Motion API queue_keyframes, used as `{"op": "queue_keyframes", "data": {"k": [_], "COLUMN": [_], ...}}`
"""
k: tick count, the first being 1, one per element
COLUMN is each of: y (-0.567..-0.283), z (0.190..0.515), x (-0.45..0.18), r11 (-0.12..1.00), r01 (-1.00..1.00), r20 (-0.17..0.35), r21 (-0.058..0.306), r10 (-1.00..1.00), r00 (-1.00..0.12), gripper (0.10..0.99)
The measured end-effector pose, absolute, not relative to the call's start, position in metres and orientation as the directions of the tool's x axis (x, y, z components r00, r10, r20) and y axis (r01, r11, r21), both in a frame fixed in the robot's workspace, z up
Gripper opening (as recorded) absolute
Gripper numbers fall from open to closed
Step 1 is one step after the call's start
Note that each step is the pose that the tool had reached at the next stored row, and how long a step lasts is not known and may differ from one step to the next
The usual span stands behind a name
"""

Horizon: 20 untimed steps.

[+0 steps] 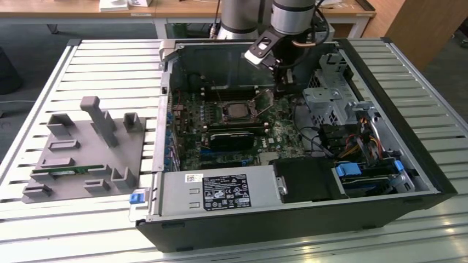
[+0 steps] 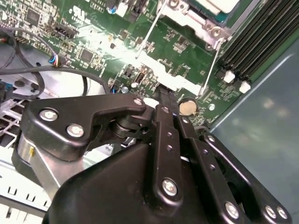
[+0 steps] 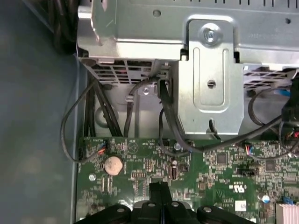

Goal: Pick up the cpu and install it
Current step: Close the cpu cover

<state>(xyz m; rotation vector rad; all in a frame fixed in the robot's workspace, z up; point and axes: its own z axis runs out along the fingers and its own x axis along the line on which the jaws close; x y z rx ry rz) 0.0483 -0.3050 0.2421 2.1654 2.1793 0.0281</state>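
Slatted metal table (image 1: pixel 109 66) carried an open computer case (image 1: pixel 292 230); the cpu (image 1: pixel 232 111) lay seated on the motherboard (image 1: pixel 281 134), and the gripper (image 1: pixel 282 90), jaws together, hung just beside it, toward the exterior view's right.

The small flat square chip with a shiny silver-grey top (image 1: pixel 232 112) lies flat and level on the green board (image 1: pixel 284 133), inside the open black computer case (image 1: pixel 292 230).

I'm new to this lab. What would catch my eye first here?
The open computer case on the slatted table, with the arm's gripper hanging inside near the cpu in its socket. On the exterior view's left, a grey fixture tray holds a green memory stick.
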Motion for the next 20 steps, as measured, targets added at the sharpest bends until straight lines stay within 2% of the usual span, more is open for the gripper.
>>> {"op": "queue_keyframes", "data": {"k": [20], "y": [-0.304], "z": [0.242], "x": [0.003], "r11": [0.008], "r01": [0.998], "r20": [-0.036], "r21": [0.062], "r10": [0.999], "r00": [-0.005], "gripper": [0.106]}}
